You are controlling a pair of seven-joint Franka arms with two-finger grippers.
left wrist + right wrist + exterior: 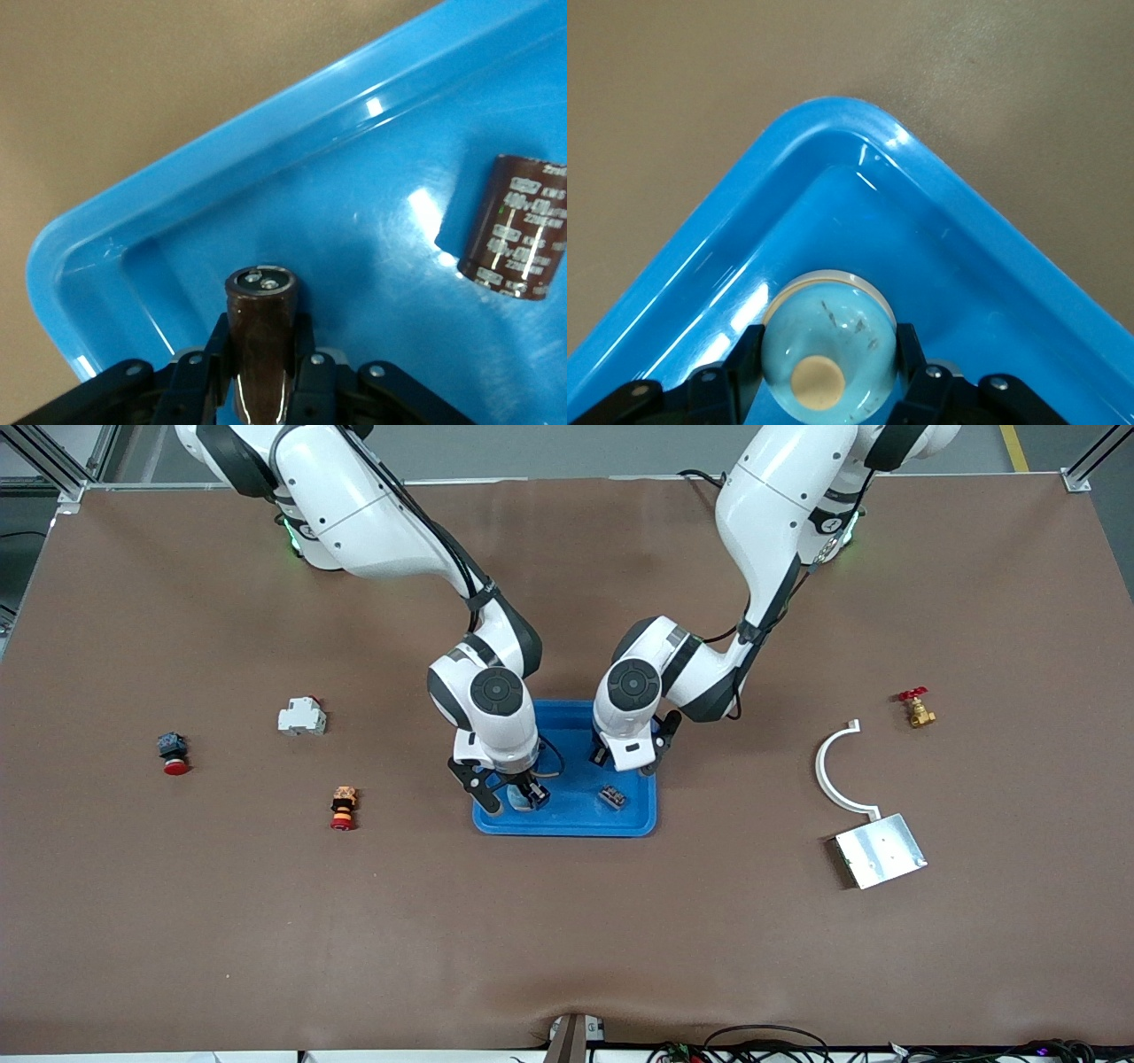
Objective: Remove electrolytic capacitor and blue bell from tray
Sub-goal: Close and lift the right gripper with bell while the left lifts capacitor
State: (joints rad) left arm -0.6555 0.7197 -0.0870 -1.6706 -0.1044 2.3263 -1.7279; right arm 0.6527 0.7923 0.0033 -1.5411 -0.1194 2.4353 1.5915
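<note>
Now both arms are gripping inside the tray (567,824): left gripper (261,372) clamping the electrolytic capacitor (260,341), right gripper (827,359) clamping the blue bell (828,350). Next, probably: lifting each straight up over the rim.

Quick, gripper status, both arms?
Left gripper: closed on an electrolytic capacitor in the tray.
Right gripper: closed on the blue bell in the tray.

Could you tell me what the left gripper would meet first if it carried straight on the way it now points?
Probably the tray: the left gripper, shut on the electrolytic capacitor, points down at the tray's blue floor near a corner. How far above it stands is unclear.
</note>
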